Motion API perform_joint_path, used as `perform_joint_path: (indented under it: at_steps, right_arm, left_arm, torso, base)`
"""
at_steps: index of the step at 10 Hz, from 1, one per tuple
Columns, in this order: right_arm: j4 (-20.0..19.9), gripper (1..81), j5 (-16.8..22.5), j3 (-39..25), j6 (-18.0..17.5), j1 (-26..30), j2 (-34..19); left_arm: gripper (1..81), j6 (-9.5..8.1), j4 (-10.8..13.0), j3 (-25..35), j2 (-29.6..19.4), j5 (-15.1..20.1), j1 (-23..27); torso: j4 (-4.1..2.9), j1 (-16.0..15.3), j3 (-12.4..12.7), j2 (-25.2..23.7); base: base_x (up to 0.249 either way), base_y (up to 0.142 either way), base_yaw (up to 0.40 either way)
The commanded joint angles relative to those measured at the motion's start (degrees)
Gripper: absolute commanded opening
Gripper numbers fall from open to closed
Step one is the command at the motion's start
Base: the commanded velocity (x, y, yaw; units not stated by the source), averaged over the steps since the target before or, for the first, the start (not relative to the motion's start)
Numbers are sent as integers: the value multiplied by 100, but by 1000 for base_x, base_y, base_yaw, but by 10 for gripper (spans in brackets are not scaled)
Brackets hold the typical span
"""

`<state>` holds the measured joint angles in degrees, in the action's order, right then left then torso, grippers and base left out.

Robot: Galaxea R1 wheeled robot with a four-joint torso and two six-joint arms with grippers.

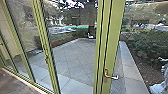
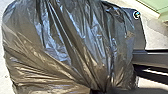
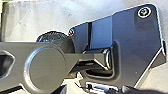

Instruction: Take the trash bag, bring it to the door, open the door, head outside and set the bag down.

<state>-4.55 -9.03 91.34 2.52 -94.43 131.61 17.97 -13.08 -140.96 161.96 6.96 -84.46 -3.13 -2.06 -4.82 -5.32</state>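
The broadest thing, ahead of and beyond the fingers of both grippers, is a grey paved yard laid in large square slabs, with a paler edging. Closer to the fingers than the yard stands a tall glass wall in yellow-green frames, its panels running along a strip of brown floor indoors. Dense green shrubs grow beside the paving, farther from the fingers than the upright door frame, and a dark tree trunk rises beyond the far end of the slabs.

A wide, upright yellow-green door frame stands ahead of the fingers; how far its door is open, I cannot tell.

The bulging, shiny black plastic trash bag is at the left gripper, its creases drawn together where the fingers are closed on its gathered neck. The right gripper has its fingers spread apart, with the bag away from them.

Smallest is the metal lever handle on the door frame, ahead of the fingers.
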Motion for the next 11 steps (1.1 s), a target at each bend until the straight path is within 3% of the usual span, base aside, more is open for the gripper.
perform_joint_path:
  at_steps: [1, 6, 8, 11]
  right_arm:
    - [59, 811, 78, -1240, 29, 323, -1237]
    - [-99, 811, 191, -2508, 20, 1052, -2628]
    - [-389, 811, 524, -2947, 11, 1544, -3180]
    - [-468, 811, 998, -3571, -50, 2334, -3884]
  left_arm:
    - [10, 40, -28, -71, 99, 376, 267]
    - [10, 40, -72, -564, 425, 411, 267]
    - [10, 40, -72, -564, 425, 429, 241]
    - [10, 40, -72, -556, 442, 429, 232]
  torso:
    - [0, 0, 0, 0]
    - [0, 0, 0, 0]
    - [0, 0, 0, 0]
    - [0, -2, 0, 0]
  base:
    - [0, 0, 0]
    - [0, 0, 0]
    - [0, 0, 0]
    - [0, 0, 0]
